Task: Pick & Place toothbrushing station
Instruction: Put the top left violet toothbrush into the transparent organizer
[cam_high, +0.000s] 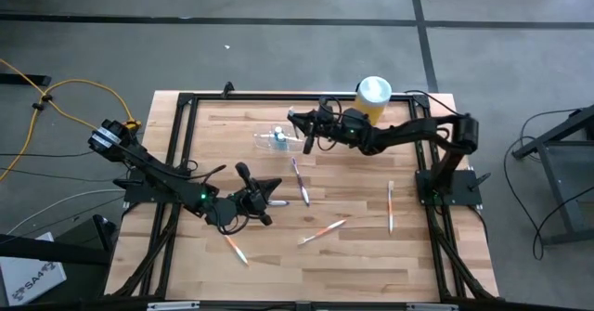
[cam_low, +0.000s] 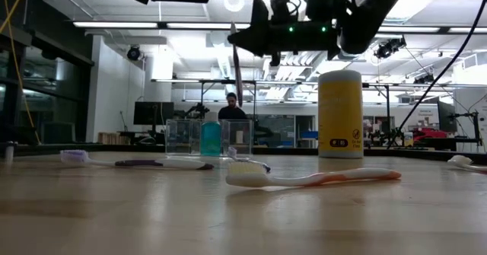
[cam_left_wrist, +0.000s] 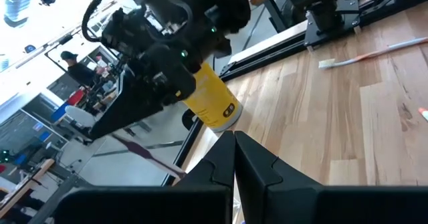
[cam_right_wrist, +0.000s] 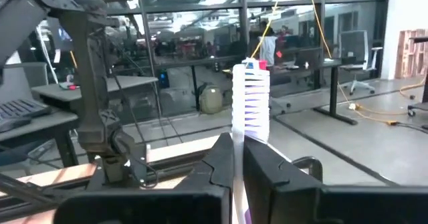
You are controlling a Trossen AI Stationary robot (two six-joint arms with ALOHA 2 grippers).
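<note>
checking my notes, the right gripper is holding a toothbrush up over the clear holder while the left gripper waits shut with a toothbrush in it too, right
Not quite. The left gripper is shut but empty, as the left wrist view shows nothing between its fingers. The rest holds: the right gripper grips a toothbrush above the clear holder.

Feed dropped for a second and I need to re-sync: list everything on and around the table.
toothbrushing station: one, clear, far middle of table, teal item inside
canister: one, yellow with white lid, far edge
purple toothbrushes: two, lying mid-table
orange-and-white toothbrushes: three, lying on the near half
held toothbrush: one, purple bristles, in right gripper
table: one, wood, black frame
right gripper: shut on held toothbrush, raised near the station
left gripper: shut, empty, near-left
</note>
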